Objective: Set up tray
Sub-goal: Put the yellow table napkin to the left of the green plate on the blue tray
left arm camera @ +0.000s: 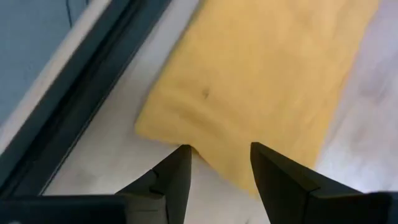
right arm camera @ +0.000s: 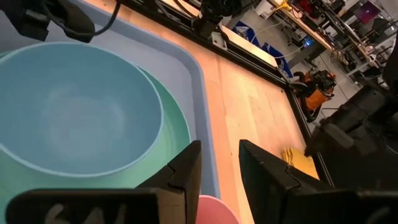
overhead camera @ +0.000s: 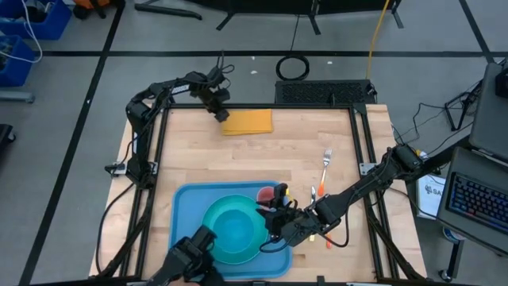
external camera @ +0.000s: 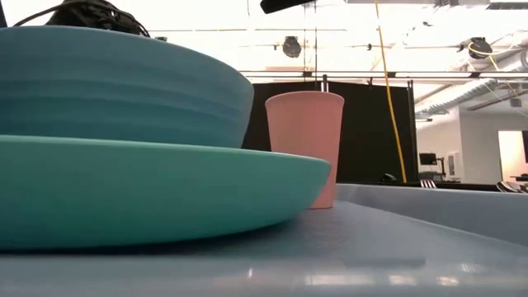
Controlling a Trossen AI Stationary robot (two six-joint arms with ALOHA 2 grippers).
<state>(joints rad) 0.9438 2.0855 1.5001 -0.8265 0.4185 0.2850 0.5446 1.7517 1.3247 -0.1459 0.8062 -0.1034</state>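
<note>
My left gripper (left arm camera: pixel 219 163), fingers parted, straddles the napkin (overhead camera: pixel 248 121) at the table's far edge; the high view and the left wrist view show this. My right gripper (right arm camera: pixel 219 163), parted, hovers over the tray (overhead camera: pixel 184 208) beside the pink cup (external camera: pixel 304 140).

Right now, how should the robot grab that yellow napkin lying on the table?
Probably by its near edge, from straight above. The napkin lies flat on the wooden table, so only an edge gives the fingers something to pinch. The left gripper is open right at one corner, one finger on the cloth side, so closing there looks simplest.
</note>
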